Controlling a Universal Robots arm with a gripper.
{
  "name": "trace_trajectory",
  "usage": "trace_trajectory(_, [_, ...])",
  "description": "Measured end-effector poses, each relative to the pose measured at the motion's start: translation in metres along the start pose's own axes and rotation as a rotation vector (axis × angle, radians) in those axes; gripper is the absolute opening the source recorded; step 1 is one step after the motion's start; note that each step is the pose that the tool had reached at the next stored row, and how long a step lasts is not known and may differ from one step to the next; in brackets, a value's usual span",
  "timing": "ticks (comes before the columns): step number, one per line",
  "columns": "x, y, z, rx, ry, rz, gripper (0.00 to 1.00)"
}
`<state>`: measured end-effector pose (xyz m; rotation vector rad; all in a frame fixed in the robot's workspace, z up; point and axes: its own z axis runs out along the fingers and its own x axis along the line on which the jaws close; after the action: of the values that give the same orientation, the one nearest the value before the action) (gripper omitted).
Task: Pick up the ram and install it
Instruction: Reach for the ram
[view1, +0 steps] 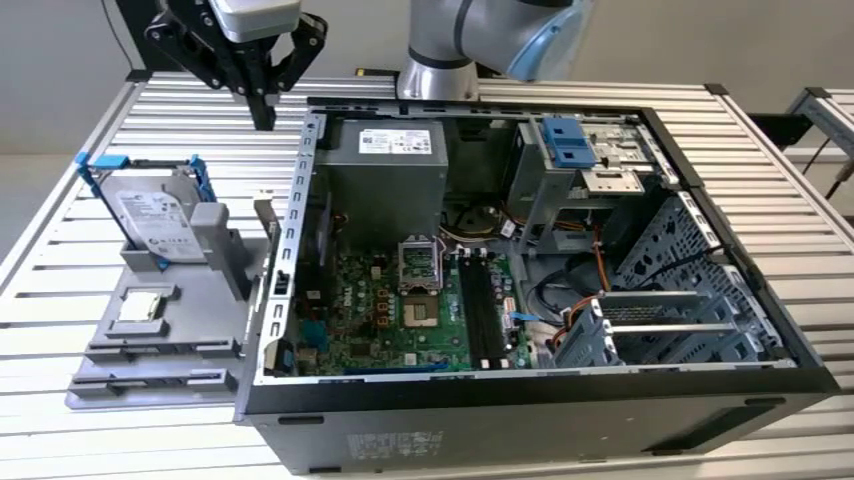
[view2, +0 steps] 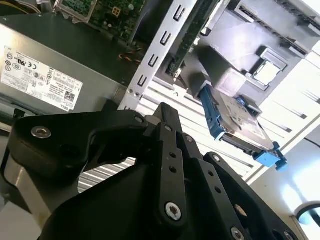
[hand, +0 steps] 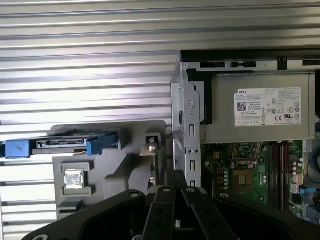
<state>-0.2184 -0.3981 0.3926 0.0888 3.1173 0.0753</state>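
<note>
— Where does the exterior view stand?
— High and set back, looking steeply down into the open case (view1: 534, 425). The holder (view1: 147, 345) lies at nine o'clock from the case, the arm (view1: 461, 40) at twelve.
— And the wrist cameras?
— Both ride close behind the gripper (view1: 263, 115). The first wrist view faces straight down; the second wrist view looks aslant.
— Shared ground?
— All three catch the power supply (view1: 380, 165), the drive (view1: 158, 225) and the holder.

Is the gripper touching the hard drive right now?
Apart. In the exterior view the gripper hangs clear of the hard drive, table slats showing between them.
</note>
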Motion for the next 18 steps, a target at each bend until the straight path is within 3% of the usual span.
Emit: trace_trajectory(18, [0.0442,-0.0024,-0.0010,0.0001,0.0013,0.000,0.00])
